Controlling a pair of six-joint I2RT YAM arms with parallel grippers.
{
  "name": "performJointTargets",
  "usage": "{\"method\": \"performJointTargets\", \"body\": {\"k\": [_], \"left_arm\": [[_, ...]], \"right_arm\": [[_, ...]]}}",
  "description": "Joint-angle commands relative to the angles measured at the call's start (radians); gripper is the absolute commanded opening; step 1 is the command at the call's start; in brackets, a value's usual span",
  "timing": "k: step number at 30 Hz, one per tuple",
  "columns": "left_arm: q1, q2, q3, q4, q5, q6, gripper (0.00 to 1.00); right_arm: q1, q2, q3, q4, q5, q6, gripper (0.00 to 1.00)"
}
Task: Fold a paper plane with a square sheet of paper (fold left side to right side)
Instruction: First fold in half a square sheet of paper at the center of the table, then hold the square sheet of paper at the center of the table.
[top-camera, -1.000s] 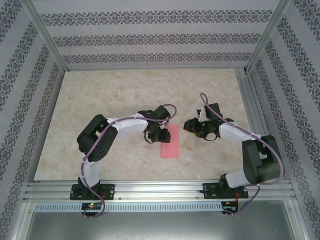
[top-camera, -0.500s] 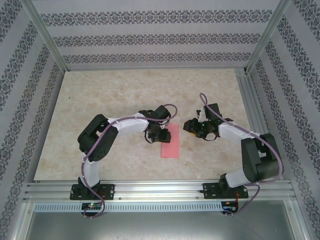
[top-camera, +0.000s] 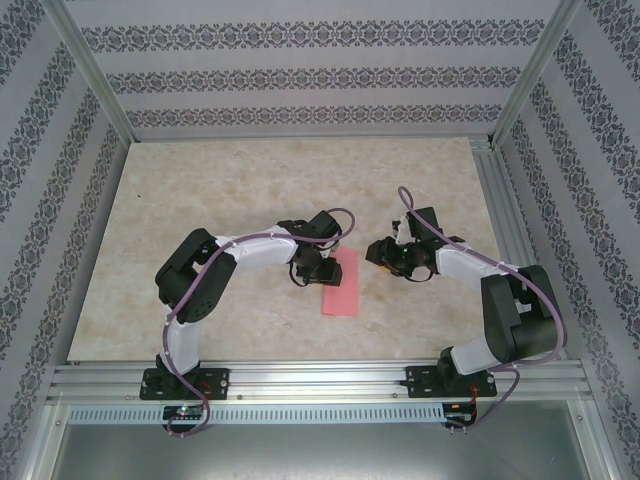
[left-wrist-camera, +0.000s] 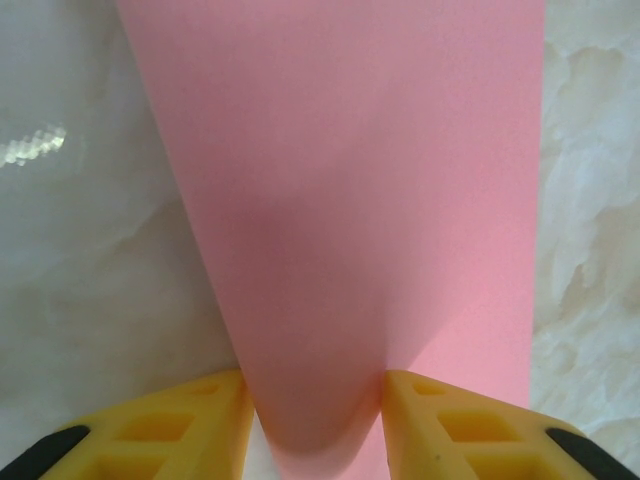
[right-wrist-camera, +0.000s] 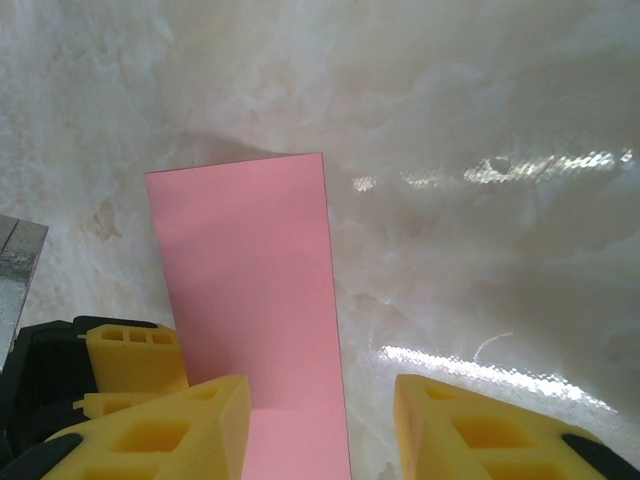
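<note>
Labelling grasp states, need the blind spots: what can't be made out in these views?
Left wrist: sheet narrows between the left hand's fingers; bottom edge cuts off any pinch.
Top external: sheet's left edge partly hidden under that hand; creases too small.
Right wrist: sheet's near corner behind the right hand's finger.

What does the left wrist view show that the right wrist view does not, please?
Only left wrist: the pink paper curving up and narrowing between the left hand's fingers. Only right wrist: the paper's far edge and corners, a narrow rectangle, with the right hand open above it. Both: pink paper on the marbled table.
</note>
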Motion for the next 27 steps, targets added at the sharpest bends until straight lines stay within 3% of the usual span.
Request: {"method": "performJointTargets", "body": {"k": [1, 10, 20, 27], "left_arm": [[-0.021, 0.038, 0.014, -0.003, -0.012, 0.023, 0.41], [-0.023, 0.038, 0.011, -0.003, -0.013, 0.024, 0.40], [-0.024, 0.041, 0.013, -0.002, -0.012, 0.022, 0.40], [-0.026, 0.041, 0.012, -0.002, -0.013, 0.022, 0.40]], "right_arm": [[0.015, 0.013, -0.002, 0.023, -0.021, 0.006, 0.43], [0.047, 0.023, -0.006, 0.041, -0.021, 0.026, 0.43], [0.099, 0.083, -0.010, 0.112, -0.056, 0.083, 0.20], [0.129, 0.130, 0.005, 0.117, -0.043, 0.092, 0.19]]}}
